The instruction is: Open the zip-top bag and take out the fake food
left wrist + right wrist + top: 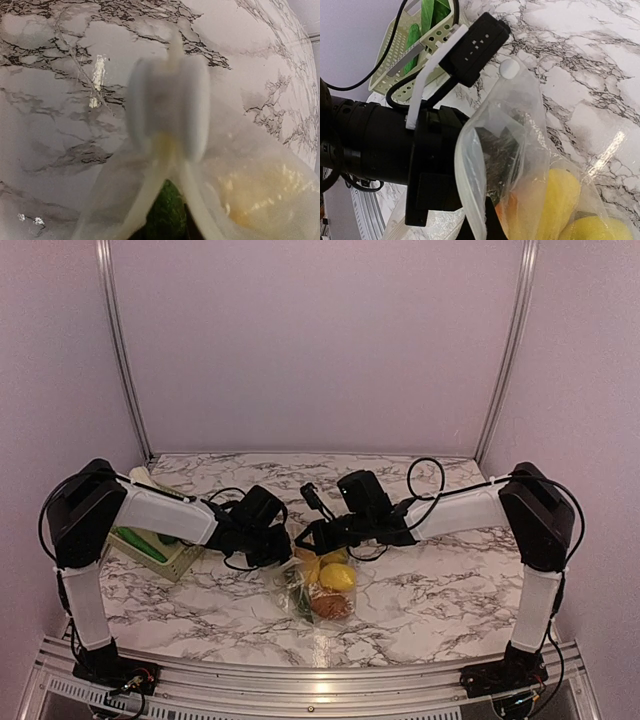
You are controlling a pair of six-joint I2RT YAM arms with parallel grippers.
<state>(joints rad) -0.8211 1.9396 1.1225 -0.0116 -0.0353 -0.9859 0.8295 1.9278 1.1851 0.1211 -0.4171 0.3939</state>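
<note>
On the desk [450, 590], centre and near, the bag [318, 592] holds lemons [561, 199]. Only the left wrist view shows the left gripper [169, 116] narrow, pinching a green item in the bag. The right gripper [306, 538] is closed at the mouth. The basket [395, 60] sits far left.

**A:** What is the work surface like?

**B:** A table [430, 590] covered in white marble pattern with dark grey veins. The left wrist view shows a few small pale scuffs [98, 75] in the surface.

**A:** Is anything standing on it?

**B:** A pale green slatted plastic basket [180, 562] sits at the left side, tilted a little. Just behind it lies a small cream-coloured object [140, 477], too small to identify.

**A:** And around the table?

**B:** A plain lilac back wall [320, 340] with matching side walls. A metal post [120, 340] rises at the left rear corner and another post [510, 340] at the right. A ribbed metal rail [320, 677] runs along the near edge.
</note>
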